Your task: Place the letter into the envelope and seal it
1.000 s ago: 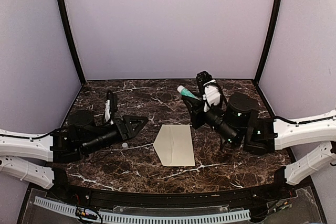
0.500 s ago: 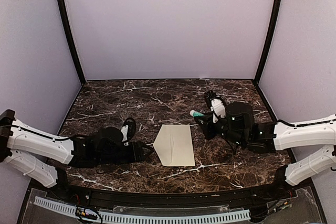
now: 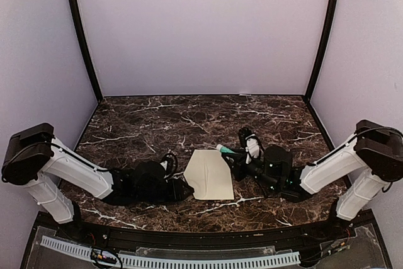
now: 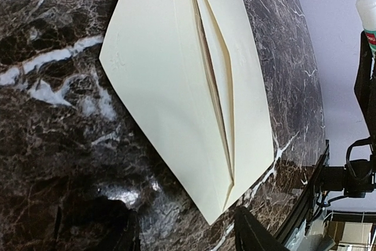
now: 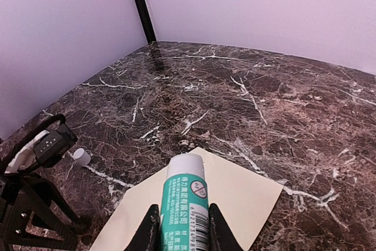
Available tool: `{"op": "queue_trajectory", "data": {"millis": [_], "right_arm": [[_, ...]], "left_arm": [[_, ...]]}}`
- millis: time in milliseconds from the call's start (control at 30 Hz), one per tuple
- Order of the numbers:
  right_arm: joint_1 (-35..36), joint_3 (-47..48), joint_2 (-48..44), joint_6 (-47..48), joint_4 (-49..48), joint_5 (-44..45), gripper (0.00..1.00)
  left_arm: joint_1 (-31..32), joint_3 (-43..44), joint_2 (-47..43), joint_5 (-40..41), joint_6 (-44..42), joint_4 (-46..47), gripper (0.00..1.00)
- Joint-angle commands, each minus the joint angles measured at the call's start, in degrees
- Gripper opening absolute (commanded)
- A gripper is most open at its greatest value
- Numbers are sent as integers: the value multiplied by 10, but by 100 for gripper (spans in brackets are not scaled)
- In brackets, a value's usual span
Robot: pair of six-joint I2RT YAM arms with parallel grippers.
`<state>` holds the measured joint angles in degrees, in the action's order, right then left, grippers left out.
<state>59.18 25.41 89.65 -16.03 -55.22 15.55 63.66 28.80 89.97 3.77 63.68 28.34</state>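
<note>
With the envelope [image 3: 210,173] flat mid-table, its flap gaping slightly, our left gripper [image 3: 181,188] spread wide and empty beside its pointed edge and our right gripper [image 5: 179,227] clamped on the glue stick [image 5: 184,201] over its far right corner, we risk the unpinned paper sliding or creasing under the glue stroke.

The left arm [image 3: 82,174] and right arm [image 3: 327,167] are stretching low toward the middle. The left gripper [image 3: 179,188] is holding its jaws wide apart. The right gripper [image 5: 183,228] is clamping a glue stick [image 5: 184,201].
</note>
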Motion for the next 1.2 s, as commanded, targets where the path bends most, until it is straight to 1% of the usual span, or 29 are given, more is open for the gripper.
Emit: {"op": "queue_trajectory", "data": {"millis": [0,300,667,900,1167], "right_arm": [[-3,-3,59,-19,-139,-24,0],[-3,28,161,-27,-168,-25,0],[4,28,235,-41,-203,-6,0],[30,40,264,-58,-185,57,0],[52,45,286,-78,-174,106,0]], "left_arm": [[4,28,31,-5,8,40,54],[5,36,74,9,16,72,51],[4,46,96,30,7,94,48],[3,54,97,53,-5,97,47],[3,61,102,67,-33,134,45]]}}
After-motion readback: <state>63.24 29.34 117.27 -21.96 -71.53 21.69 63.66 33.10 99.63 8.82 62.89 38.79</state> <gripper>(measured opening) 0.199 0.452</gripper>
